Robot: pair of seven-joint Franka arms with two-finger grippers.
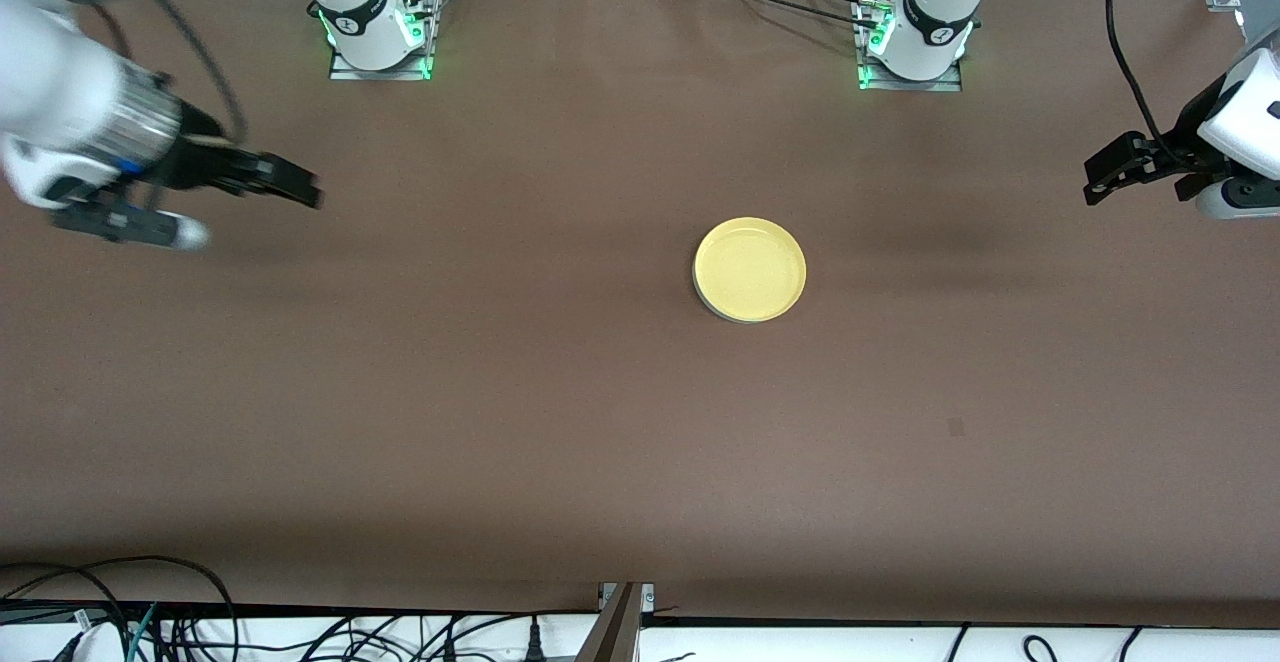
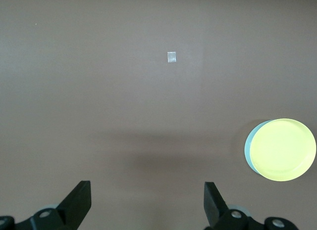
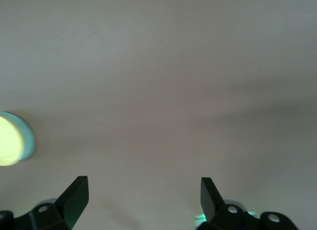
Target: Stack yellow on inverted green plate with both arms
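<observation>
Two plates sit stacked at mid-table — yellow (image 1: 750, 269) on the green plate (image 2: 248, 150), slightly off-centre, we think. Our left gripper (image 1: 1112, 170) and right gripper (image 1: 290, 182) hang well apart from that stack, both spread wide and empty. Any nudge could slide yellow off. Brown table (image 1: 500, 392) otherwise offers room — cables (image 1: 150, 612) trail at its near edge.

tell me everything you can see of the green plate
Only a thin pale mint crescent of the green plate shows, peeking out from under the yellow plate stacked on it. It lies flat on the brown table, near the middle. Nothing else touches it; whether it is inverted cannot be told.
</observation>
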